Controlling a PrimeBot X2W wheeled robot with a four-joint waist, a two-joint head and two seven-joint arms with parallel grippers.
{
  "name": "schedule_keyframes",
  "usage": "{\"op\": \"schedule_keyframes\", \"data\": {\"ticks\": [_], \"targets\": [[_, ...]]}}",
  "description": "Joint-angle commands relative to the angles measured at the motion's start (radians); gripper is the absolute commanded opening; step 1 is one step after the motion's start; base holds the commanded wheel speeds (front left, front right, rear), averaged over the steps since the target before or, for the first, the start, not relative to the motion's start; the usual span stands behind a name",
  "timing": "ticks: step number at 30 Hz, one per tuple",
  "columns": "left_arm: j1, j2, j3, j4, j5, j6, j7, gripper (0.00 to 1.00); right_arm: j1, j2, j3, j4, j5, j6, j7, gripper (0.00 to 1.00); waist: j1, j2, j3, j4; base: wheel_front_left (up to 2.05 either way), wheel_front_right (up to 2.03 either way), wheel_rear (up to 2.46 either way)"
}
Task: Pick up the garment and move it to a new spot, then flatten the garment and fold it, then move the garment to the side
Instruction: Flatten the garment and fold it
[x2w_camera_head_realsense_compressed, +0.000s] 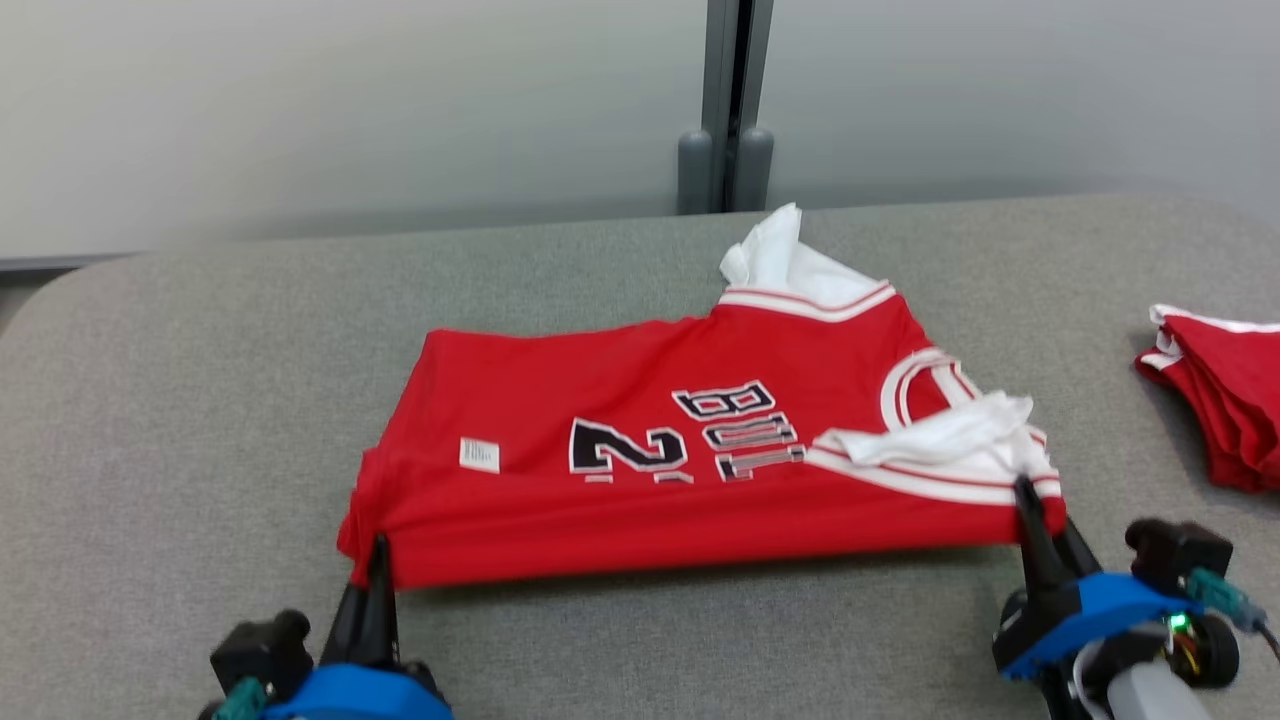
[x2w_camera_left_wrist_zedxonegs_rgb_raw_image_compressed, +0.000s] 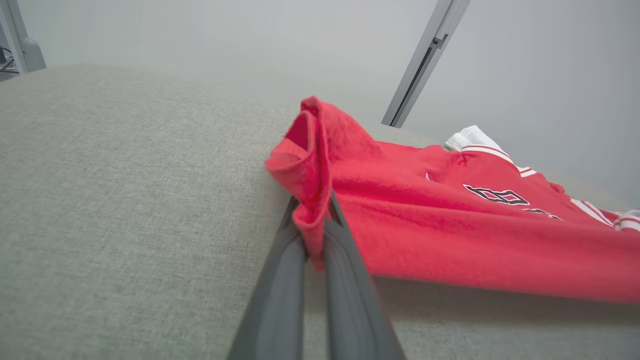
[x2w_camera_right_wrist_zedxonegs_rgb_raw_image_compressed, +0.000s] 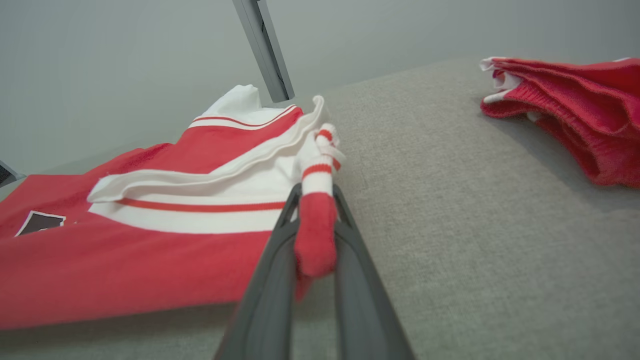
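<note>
1. My left gripper (x2w_camera_head_realsense_compressed: 378, 556) clamps the jersey (x2w_camera_head_realsense_compressed: 640, 440) at its 7 o'clock hem corner. My right gripper (x2w_camera_head_realsense_compressed: 1028, 500) pinches the striped shoulder at 4 o'clock.
2. I hold both near corners so the edge lifts taut, ready to fold, I judge.
3. The jersey lies in the middle of the table (x2w_camera_head_realsense_compressed: 150, 400). A red pile (x2w_camera_head_realsense_compressed: 1215, 400) sits at 3 o'clock.

Garment (x2w_camera_head_realsense_compressed: 690, 520) — red jersey with white-and-red striped trim, black-and-white lettering, a numeral 2 and a small white label. It lies folded lengthwise across the grey counter (x2w_camera_head_realsense_compressed: 180, 380), collar end to the right — both near corners raised off the surface.
</note>
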Motion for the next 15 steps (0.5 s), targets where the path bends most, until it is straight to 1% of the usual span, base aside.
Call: {"op": "schedule_keyframes", "data": {"ticks": [1,4,7,8,9,10,13,15], "targets": [[0.025,0.005,0.006,0.0,0.003,0.001,-0.001,0.0,0.034,-0.015,0.003,0.002,0.018,-0.001,0.0,0.0,-0.0001,-0.0001,-0.022,-0.007,0.0,0.0,0.0],[0.088,0.005,-0.016,0.015,-0.011,0.0,-0.001,0.0,0.098,-0.023,0.024,0.01,0.042,-0.001,0.0,0.0,-0.0001,-0.0001,-0.043,-0.005,0.0,0.0,0.0],[0.137,0.005,-0.033,0.024,-0.045,0.019,-0.001,0.0,0.155,-0.027,0.05,0.021,0.052,-0.001,0.002,0.0,-0.0001,-0.0001,-0.045,-0.005,0.0,0.0,0.0],[0.147,0.005,-0.042,0.027,-0.056,0.024,-0.002,0.28,0.168,-0.025,0.054,0.024,0.06,-0.001,0.002,0.22,-0.0001,-0.0001,-0.04,-0.003,0.0,0.0,0.0],[0.15,0.005,-0.048,0.025,-0.063,0.033,-0.002,0.78,0.176,-0.025,0.054,0.026,0.065,-0.001,0.002,0.82,-0.0001,-0.0001,-0.034,-0.002,0.0,0.0,0.0],[0.151,0.005,-0.054,0.027,-0.068,0.04,-0.002,1.0,0.179,-0.028,0.057,0.026,0.064,-0.001,0.002,1.0,-0.0001,-0.0001,-0.027,-0.001,0.0,0.0,0.0],[0.125,0.004,-0.067,0.022,-0.059,0.064,-0.002,1.0,0.155,-0.039,0.055,0.016,0.046,-0.001,0.001,1.0,-0.0001,-0.0001,-0.002,-0.001,0.0,0.0,0.0],[0.097,0.004,-0.052,0.001,-0.036,0.082,-0.002,1.0,0.133,-0.043,0.05,0.003,0.033,-0.001,-0.001,1.0,-0.0001,-0.0001,0.015,0.001,0.0,0.0,0.0]]}}
